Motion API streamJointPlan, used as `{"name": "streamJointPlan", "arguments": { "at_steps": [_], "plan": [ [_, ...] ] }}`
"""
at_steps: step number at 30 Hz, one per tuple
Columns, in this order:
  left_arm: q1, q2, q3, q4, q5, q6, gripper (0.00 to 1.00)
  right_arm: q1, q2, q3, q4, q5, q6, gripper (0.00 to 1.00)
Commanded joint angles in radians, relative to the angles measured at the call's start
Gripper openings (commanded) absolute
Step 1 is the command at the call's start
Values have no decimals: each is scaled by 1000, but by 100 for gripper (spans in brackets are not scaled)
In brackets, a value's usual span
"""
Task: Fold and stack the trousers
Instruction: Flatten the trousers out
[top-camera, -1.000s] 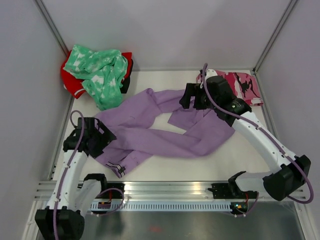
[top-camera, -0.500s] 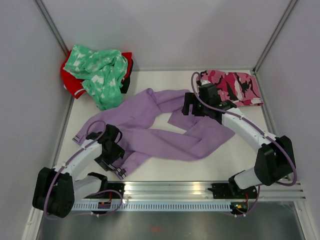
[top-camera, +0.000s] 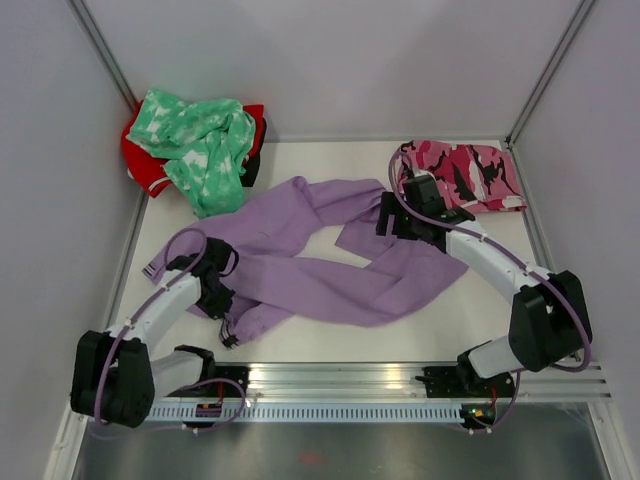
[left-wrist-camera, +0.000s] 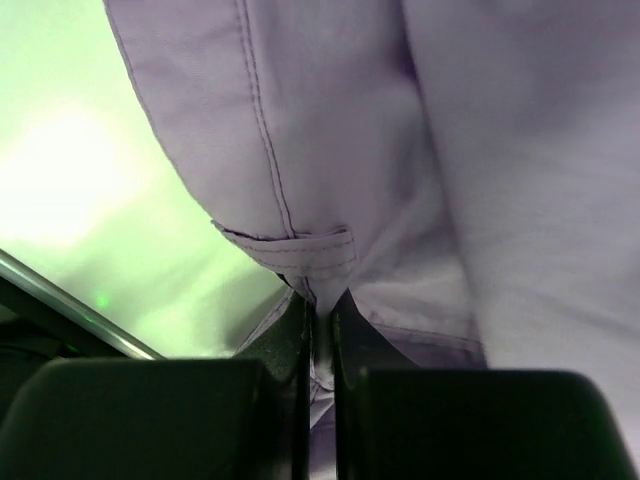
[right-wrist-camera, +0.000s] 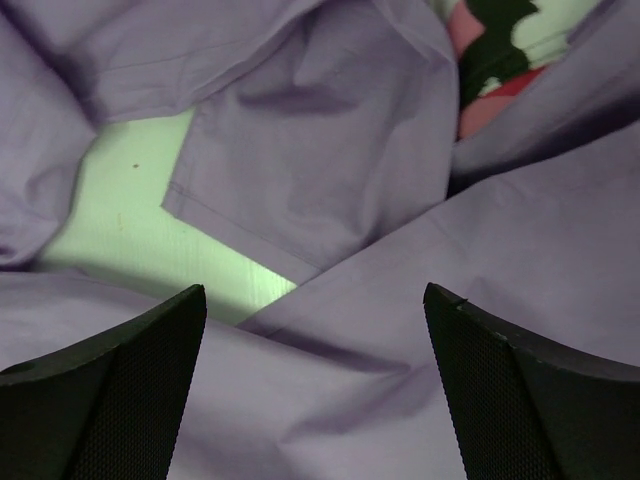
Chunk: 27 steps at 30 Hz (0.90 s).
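The long lilac-purple soft cloth trousers (top-camera: 330, 285) lie crumpled across the middle of the white counter (top-camera: 480, 320). Left end effector (left-wrist-camera: 318, 325): clamped on a seamed fold at the waistband end. Right end effector (right-wrist-camera: 312, 300): spread wide over a leg

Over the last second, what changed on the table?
Both arms lowered toward the trousers. The left gripper dropped onto the waistband end and is now shut on a fold; the right gripper swung down over a leg, open. The green garment, red garment and camouflage garment stayed put.
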Motion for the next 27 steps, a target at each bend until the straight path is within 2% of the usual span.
{"name": "streamJointPlan", "arguments": {
  "at_steps": [1,4,5,7,8,11,14,18,19,20,23,26,27],
  "plan": [
    [111,-17,158,-13,-179,172,2,-39,-43,-50,12,70,58,96],
    [250,-31,301,-27,-250,418,2,-80,-76,-107,19,99,90,96],
    [275,-32,370,-36,-291,445,2,-103,-83,-118,21,103,99,96],
    [336,-40,421,-32,-424,503,2,-121,-103,-144,23,123,116,96],
    [353,-46,450,-11,-448,563,2,-134,-109,-148,21,134,122,96],
    [442,-69,452,80,-427,678,2,-146,-129,-165,23,165,121,96],
    [489,-61,442,71,-406,725,5,-152,-111,-171,6,185,107,97],
    [495,-69,461,-10,-391,676,70,-154,-89,-217,12,162,108,96],
    [495,-75,477,-20,-318,674,95,-154,-86,-231,19,156,115,96],
    [495,-92,487,-21,-272,683,100,-154,-80,-252,24,146,119,96],
    [493,-116,553,-32,-155,715,100,-154,-71,-286,17,126,136,96],
    [476,-129,628,-15,56,767,100,-154,-66,-355,45,131,156,94],
    [422,-123,636,11,159,767,98,-154,-60,-366,62,134,158,90]
  ]
}}
